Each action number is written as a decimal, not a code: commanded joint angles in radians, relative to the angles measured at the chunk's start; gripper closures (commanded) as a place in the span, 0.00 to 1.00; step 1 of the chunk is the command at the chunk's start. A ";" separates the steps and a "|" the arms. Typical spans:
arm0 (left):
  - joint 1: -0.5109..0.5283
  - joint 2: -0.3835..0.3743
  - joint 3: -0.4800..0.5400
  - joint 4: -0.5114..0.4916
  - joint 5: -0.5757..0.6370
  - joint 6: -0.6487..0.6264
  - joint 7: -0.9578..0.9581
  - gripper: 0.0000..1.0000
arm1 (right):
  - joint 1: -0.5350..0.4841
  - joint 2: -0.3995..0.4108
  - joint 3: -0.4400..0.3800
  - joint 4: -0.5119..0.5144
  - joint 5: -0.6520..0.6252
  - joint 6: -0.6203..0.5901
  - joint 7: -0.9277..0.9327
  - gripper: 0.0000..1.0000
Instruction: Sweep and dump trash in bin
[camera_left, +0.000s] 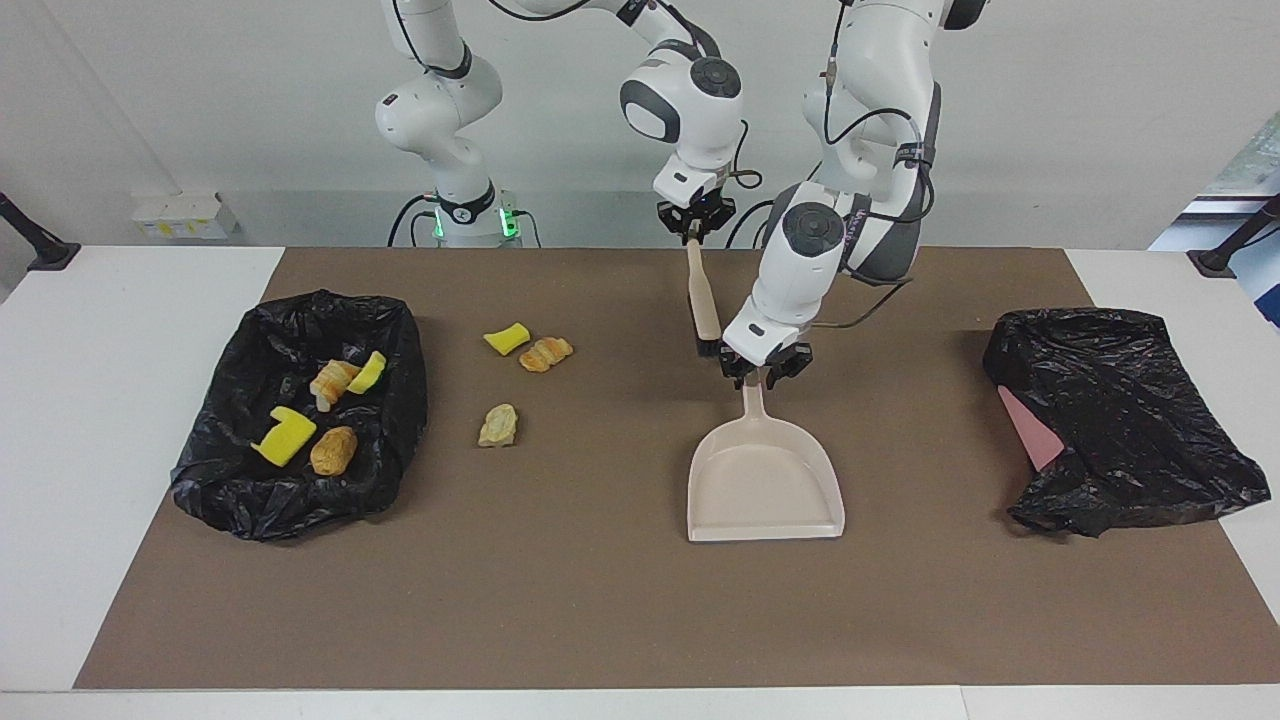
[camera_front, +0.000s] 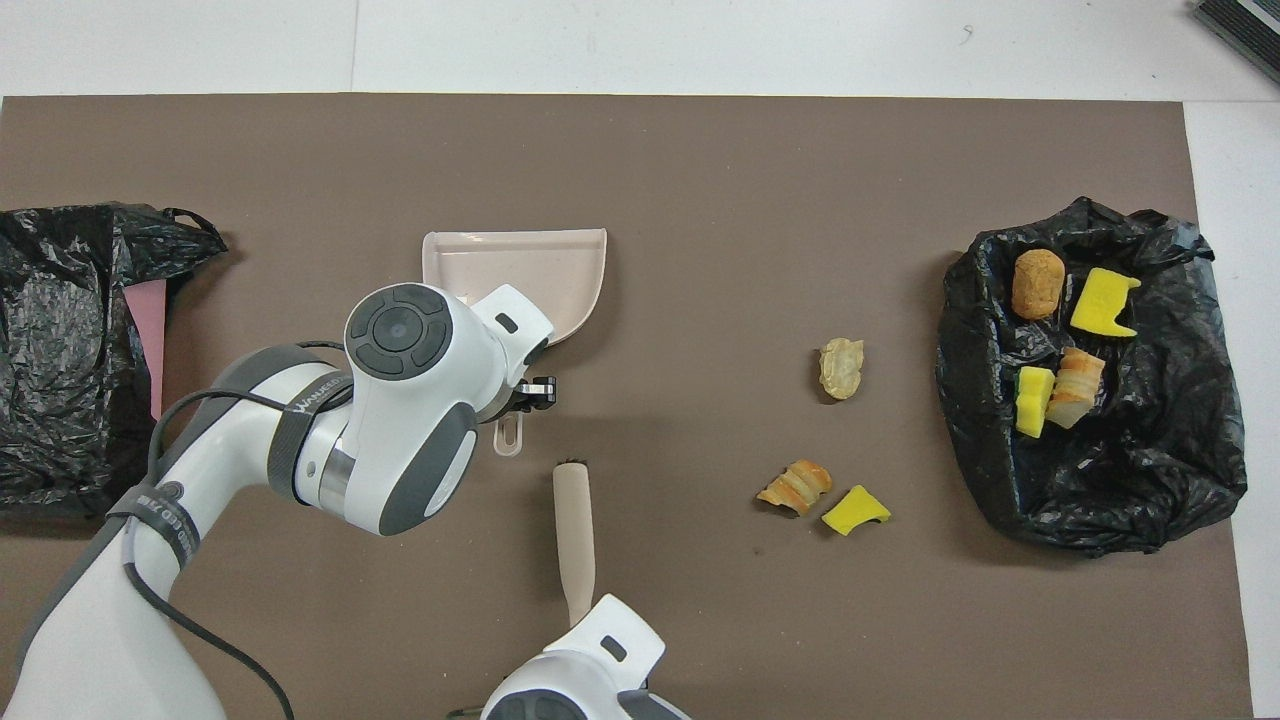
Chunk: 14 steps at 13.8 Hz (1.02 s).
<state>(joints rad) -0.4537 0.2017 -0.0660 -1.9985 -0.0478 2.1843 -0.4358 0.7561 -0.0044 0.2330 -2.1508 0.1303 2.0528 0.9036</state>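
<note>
Brown desk mat (camera_left: 600, 600) is carrying three loose scraps (camera_left: 498, 425). Right pincer (camera_left: 692, 232) is clenching the brush (camera_left: 704, 300); left pincer (camera_left: 765, 375), over the dustpan (camera_left: 765, 485) handle, grip untellable.

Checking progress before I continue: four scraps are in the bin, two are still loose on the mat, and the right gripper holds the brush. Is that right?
Not quite: three scraps lie loose on the mat, not two, as the overhead view shows: a pale lump, a bread piece and a yellow sponge bit. Four are in the bin, and the right gripper holds the brush.
</note>
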 joint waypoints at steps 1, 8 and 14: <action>0.000 -0.042 0.003 -0.046 -0.012 0.012 0.003 1.00 | -0.078 -0.083 0.006 -0.060 -0.017 -0.019 0.025 1.00; 0.026 -0.062 0.017 0.021 0.002 -0.027 0.193 1.00 | -0.147 -0.098 0.003 -0.049 -0.101 -0.036 0.069 1.00; 0.125 -0.129 0.018 0.008 0.000 -0.202 0.749 1.00 | -0.189 -0.089 0.003 -0.040 -0.143 -0.098 0.135 1.00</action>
<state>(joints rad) -0.3398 0.1083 -0.0442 -1.9691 -0.0468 2.0275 0.1773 0.5806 -0.0771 0.2278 -2.1859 0.0104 1.9924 0.9964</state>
